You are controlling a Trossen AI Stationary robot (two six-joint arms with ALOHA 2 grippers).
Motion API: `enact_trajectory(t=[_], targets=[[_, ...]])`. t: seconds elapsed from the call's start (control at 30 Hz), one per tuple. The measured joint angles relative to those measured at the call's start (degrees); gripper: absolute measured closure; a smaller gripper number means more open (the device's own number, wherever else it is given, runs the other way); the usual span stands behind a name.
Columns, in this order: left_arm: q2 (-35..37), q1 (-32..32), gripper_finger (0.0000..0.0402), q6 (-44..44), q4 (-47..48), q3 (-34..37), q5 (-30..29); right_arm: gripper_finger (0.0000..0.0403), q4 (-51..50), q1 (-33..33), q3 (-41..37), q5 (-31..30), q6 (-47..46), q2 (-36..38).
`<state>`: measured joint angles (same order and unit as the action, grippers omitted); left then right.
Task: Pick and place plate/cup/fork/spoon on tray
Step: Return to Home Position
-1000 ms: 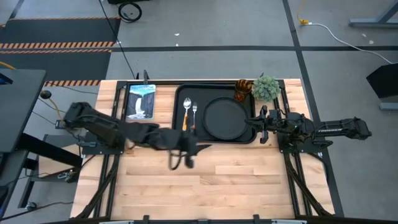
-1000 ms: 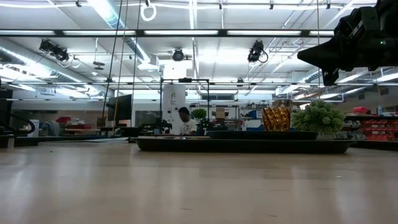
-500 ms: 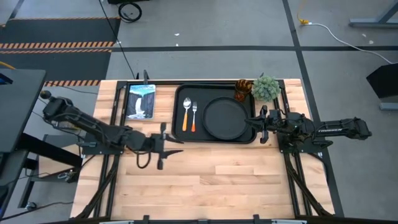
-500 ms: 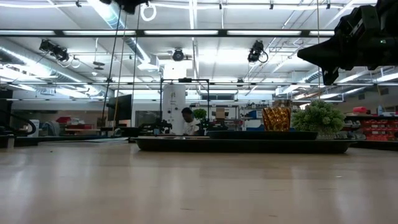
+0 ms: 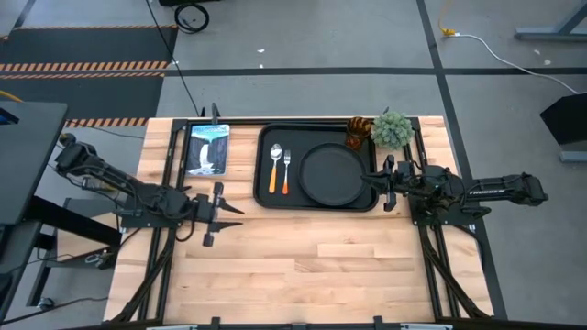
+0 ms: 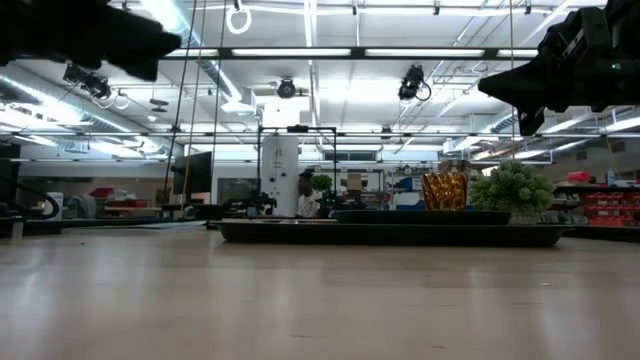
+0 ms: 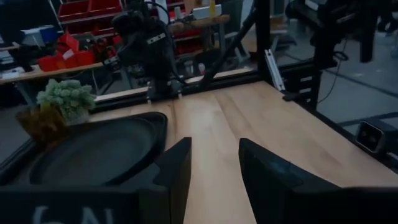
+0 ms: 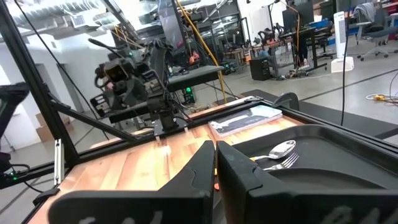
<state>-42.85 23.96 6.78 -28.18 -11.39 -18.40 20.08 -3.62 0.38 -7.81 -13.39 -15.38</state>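
Note:
The black tray (image 5: 264, 137) lies at the table's far middle. On it rest the round black plate (image 5: 333, 174), the spoon (image 5: 274, 168) with a yellow-orange handle and the fork (image 5: 286, 170) with a red-orange handle, side by side left of the plate. The amber cup (image 5: 358, 131) stands at the tray's far right corner. My left gripper (image 5: 234, 205) is open and empty above the bare wood, left of the tray's near left corner; its gap shows in the left wrist view (image 7: 214, 168). My right gripper (image 5: 369, 180) is shut and empty at the tray's right rim.
A small green plant (image 5: 393, 129) stands right of the cup. A flat book or tablet with a waterfall picture (image 5: 206, 149) lies left of the tray. Bare wood fills the table's near half. A person shows far off in the room (image 6: 306, 193).
My left arm has drawn back toward the table's left edge, from just before the tray's near edge by the spoon and fork to the wood left of the tray. Spoon, fork, plate and cup have stayed where they were.

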Motion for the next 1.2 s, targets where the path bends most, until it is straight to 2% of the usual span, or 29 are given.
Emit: enact_trajectory(t=[0.37,0.73,0.83,0.97,1.2], targets=[[19.3,-4.9,0.0260,-3.2,4.2,10.4,6.5,0.0380,0.0,0.0,0.0,0.0,0.0,0.0],[35.9,-9.4,0.0260,-6.2,24.0,10.9,9.7,0.0380,0.0,0.0,0.0,0.0,0.0,0.0],[38.5,-10.6,0.0260,-7.1,25.5,10.8,11.1,0.0380,0.0,0.0,0.0,0.0,0.0,0.0],[40.4,-12.0,0.0260,-4.4,26.8,10.8,16.2,0.0380,0.0,0.0,0.0,0.0,0.0,0.0],[41.0,-14.4,0.0260,-4.9,26.8,10.9,16.8,0.0380,0.0,0.0,0.0,0.0,0.0,0.0]])
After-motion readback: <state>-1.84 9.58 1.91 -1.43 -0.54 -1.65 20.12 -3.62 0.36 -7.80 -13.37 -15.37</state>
